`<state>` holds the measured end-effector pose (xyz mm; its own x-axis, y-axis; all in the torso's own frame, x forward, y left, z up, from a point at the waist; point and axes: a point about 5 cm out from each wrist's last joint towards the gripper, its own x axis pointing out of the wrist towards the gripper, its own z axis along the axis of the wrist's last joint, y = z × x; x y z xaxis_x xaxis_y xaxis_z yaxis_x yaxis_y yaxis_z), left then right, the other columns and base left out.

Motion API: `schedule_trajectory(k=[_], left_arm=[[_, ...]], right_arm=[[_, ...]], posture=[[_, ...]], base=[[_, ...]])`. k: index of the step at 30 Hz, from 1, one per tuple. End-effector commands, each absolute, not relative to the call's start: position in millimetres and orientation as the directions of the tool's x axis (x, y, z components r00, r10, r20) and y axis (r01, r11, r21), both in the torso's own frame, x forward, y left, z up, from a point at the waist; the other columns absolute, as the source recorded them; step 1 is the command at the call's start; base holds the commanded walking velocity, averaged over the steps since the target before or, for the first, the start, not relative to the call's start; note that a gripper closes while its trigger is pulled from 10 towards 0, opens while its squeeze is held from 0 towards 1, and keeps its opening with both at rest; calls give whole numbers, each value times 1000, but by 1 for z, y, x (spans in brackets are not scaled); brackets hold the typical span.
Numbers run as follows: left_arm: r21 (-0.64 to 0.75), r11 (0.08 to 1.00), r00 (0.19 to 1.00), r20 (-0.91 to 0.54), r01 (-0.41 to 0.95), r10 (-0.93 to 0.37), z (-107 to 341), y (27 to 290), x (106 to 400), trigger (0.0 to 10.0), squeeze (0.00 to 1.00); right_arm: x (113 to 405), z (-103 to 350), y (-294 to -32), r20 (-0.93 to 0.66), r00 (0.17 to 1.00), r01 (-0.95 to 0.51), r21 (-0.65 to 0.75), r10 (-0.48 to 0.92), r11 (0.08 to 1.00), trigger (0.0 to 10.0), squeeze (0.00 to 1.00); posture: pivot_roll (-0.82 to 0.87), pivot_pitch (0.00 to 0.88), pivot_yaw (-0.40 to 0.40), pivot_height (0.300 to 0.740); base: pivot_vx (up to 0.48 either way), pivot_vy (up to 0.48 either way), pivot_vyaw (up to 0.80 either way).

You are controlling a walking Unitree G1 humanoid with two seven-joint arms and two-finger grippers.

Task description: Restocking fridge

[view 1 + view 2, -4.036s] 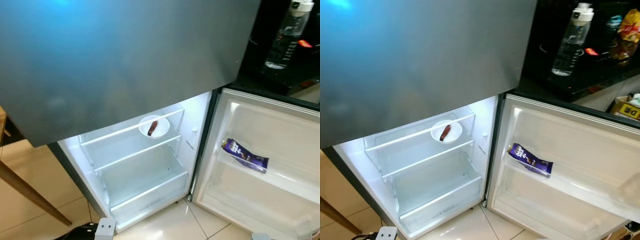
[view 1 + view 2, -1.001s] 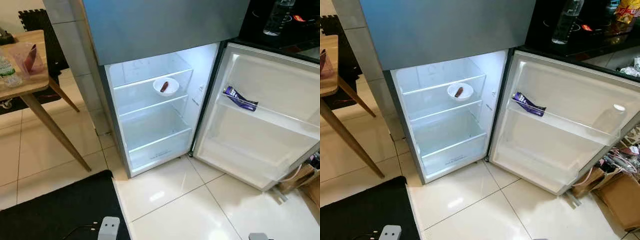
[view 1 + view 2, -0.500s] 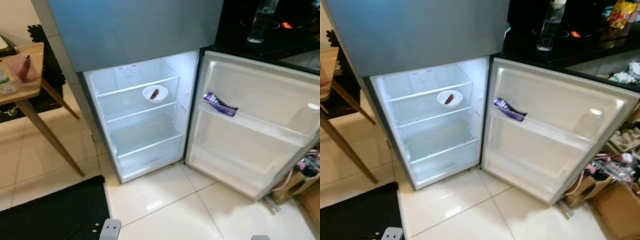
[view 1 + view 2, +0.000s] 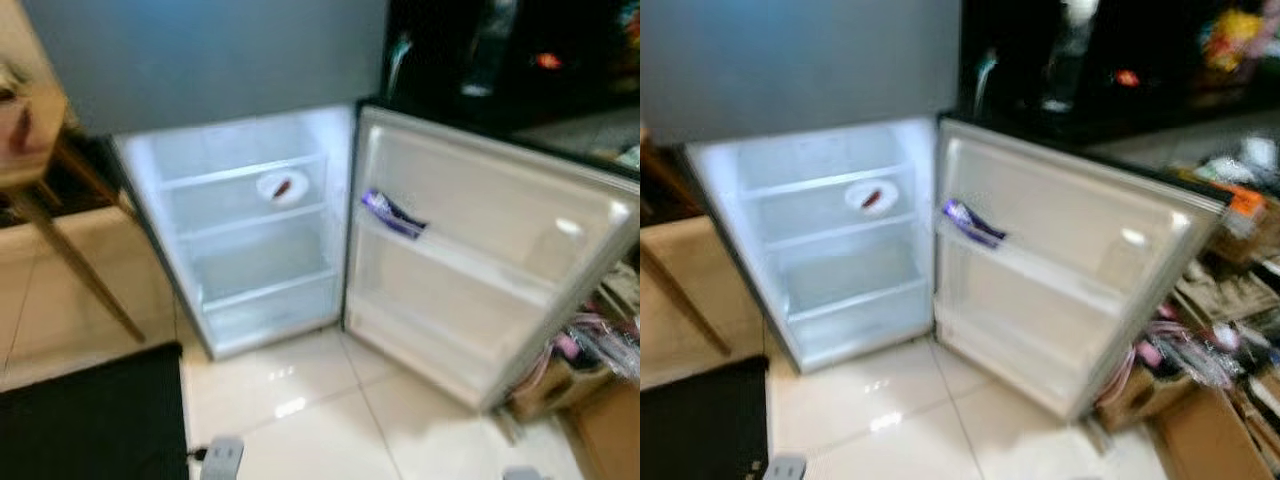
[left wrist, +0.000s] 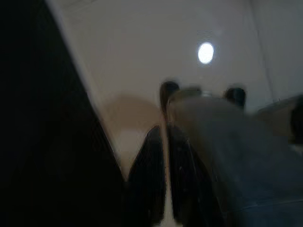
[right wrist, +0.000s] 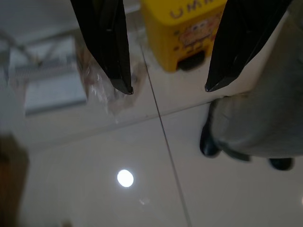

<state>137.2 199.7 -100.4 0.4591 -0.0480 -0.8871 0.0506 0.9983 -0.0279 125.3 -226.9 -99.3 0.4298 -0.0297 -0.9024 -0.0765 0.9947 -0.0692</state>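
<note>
Both arms hung idle over pale floor tiles (image 6: 94, 156), my right gripper (image 6: 168, 87) spread empty, my left gripper (image 5: 163, 189) pressed together, well short of the grey open fridge (image 4: 250, 240) ahead, whose purple foil packet (image 4: 392, 213) on the door shelf (image 4: 470, 265) looked light, crinkly, best pinched mid-length.

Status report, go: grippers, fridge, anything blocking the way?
Left gripper shut, right gripper open, both empty over floor tiles. Fridge door open: white bowl on middle shelf, purple packet in door rack. Black mat lies near.
</note>
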Motion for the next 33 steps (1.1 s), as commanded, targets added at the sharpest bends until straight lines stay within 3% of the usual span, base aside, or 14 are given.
schedule_trajectory(k=[1,28,33], left_arm=[[-23,998,426,-903,65,-49,-103,201,129,10000,0],[-27,997,420,-906,73,-55,-104,201,127,10000,0],[-31,998,420,-906,59,-53,-104,201,126,10000,0]], right_arm=[[120,-100,-233,-905,422,-62,-79,-46,995,10000,0],[120,-98,-242,-902,414,-33,-148,-121,988,10000,0],[129,-94,-245,-879,459,15,-140,-131,990,10000,0]], posture=[[-35,57,-23,740],[-32,53,-24,740],[-34,58,-22,740]], base=[[0,-461,538],[0,-457,40],[0,0,0]])
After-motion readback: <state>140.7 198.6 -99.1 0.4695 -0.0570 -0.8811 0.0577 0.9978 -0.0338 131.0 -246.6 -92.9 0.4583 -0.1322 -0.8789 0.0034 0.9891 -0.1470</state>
